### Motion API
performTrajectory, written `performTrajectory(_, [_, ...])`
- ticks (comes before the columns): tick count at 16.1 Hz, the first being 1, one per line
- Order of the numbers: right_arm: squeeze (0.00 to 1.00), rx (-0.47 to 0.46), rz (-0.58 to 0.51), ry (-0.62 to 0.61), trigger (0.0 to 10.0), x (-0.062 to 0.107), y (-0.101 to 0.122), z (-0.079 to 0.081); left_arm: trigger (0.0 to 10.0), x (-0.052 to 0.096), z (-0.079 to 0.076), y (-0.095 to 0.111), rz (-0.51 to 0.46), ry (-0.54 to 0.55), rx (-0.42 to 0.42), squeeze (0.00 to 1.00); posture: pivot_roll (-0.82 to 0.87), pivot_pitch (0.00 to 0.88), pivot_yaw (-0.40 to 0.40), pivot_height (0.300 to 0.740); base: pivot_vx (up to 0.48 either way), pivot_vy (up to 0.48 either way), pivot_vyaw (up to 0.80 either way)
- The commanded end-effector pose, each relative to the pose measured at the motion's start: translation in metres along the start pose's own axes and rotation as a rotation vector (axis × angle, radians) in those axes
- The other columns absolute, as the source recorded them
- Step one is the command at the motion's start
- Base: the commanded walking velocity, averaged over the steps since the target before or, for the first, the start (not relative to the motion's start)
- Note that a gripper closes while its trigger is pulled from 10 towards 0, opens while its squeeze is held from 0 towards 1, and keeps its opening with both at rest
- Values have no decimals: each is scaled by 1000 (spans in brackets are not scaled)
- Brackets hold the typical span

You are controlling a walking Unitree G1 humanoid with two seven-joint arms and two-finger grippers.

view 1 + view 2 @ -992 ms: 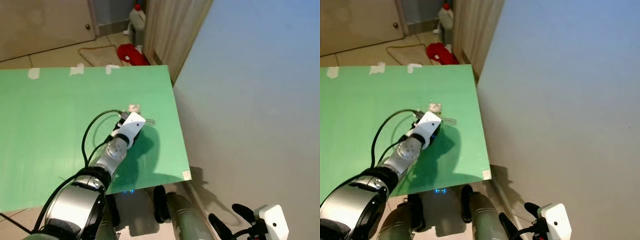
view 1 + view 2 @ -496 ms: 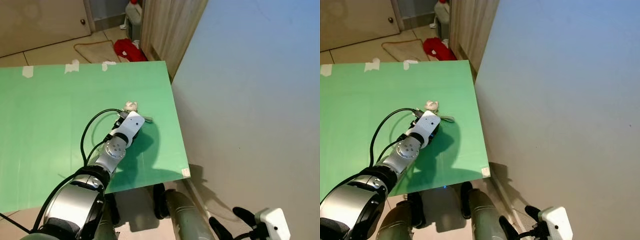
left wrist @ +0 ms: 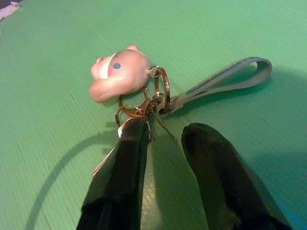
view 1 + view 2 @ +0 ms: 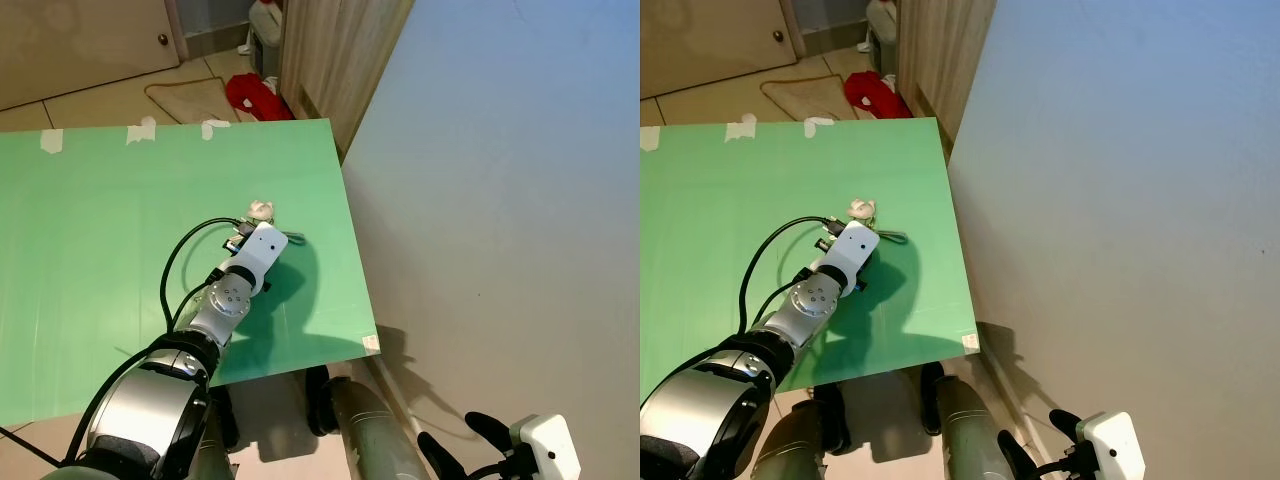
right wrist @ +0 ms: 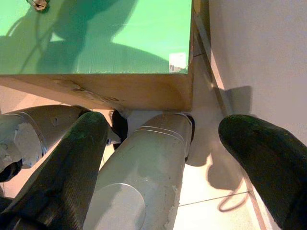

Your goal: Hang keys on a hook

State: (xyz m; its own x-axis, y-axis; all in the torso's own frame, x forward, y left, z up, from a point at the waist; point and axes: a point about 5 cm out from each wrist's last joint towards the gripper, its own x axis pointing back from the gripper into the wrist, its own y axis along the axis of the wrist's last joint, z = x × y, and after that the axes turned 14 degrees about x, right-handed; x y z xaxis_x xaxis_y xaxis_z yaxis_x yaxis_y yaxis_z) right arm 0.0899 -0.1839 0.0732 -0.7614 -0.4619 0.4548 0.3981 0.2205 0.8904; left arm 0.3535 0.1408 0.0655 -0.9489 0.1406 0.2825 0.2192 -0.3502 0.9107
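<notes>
The keys (image 3: 144, 98) lie on the green table top (image 4: 90, 230): a pink toy figure (image 3: 119, 72), metal rings with a clasp, and a grey-green strap loop (image 3: 225, 76). My left gripper (image 3: 163, 132) is open just short of the rings, one black finger (image 3: 127, 158) touching the clasp's edge and the other beside the strap's root. From the head the pink figure (image 4: 261, 209) shows just past the left arm's white wrist (image 4: 258, 250). My right gripper (image 5: 165, 127) hangs open and low by my legs, near the wall.
A plain wall (image 4: 500, 200) runs close along the table's right edge. Beyond the table are a tiled floor with a red cloth (image 4: 255, 97), a white jug (image 4: 268, 15), a wooden panel (image 4: 340, 50) and a door (image 4: 80, 45). The table's near corner (image 5: 180, 62) stands over my legs.
The head view has tilted a little, shifting the table in the picture. My left gripper stays at the keys, and the right arm hangs as before.
</notes>
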Motion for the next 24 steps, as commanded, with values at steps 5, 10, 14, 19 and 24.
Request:
performTrajectory(5, [0,-16,49,-16,10000,7,-10,-3,0,2,-10,-7,22,-34,14,0,-518,389,-191,740,0,0,0])
performTrajectory(10, [0,-17,49,-16,10000,7,-10,-2,0,2,-11,-7,19,-36,13,0,-517,389,-189,740,0,0,0])
performTrajectory(14, [0,-18,58,-10,10000,10,-10,-1,0,8,-22,-9,-76,-13,-30,0,-506,387,-188,740,0,0,0])
performTrajectory(19, [0,-14,68,2,10000,11,-13,0,10000,11,-19,-15,-76,46,-19,1000,-492,368,-185,740,0,0,0])
performTrajectory(24, [0,-13,75,1,10000,10,-15,-1,10000,14,-13,-13,-172,115,-185,1000,-496,368,-185,740,0,0,0])
